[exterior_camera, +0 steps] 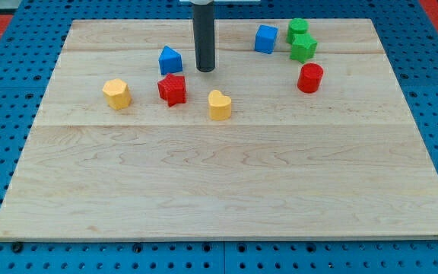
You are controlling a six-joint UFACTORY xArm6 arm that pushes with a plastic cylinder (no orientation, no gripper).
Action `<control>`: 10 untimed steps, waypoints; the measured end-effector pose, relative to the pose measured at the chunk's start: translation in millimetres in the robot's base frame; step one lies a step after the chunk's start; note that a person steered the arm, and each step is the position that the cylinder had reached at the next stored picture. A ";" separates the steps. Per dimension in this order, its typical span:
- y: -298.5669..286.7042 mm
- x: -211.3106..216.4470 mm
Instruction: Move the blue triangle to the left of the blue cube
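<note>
The blue triangle (170, 60) sits on the wooden board (226, 183) at the upper left of centre. The blue cube (265, 39) sits near the view's top, well to the right of the triangle. My tip (205, 70) is the lower end of a dark rod that comes down from the view's top. It stands just right of the blue triangle, with a small gap, and lies between the triangle and the cube.
A red star block (172, 89) lies just below the blue triangle. A yellow hexagon block (117, 93) is at the left, a yellow heart block (220, 105) below my tip. Two green blocks (301, 39) and a red cylinder (309, 78) are right of the cube.
</note>
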State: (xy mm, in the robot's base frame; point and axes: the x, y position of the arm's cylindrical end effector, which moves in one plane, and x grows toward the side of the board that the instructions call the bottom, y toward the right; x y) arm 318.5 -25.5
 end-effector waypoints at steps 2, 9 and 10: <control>1.4 10.9; 59.9 -38.3; 43.1 -38.3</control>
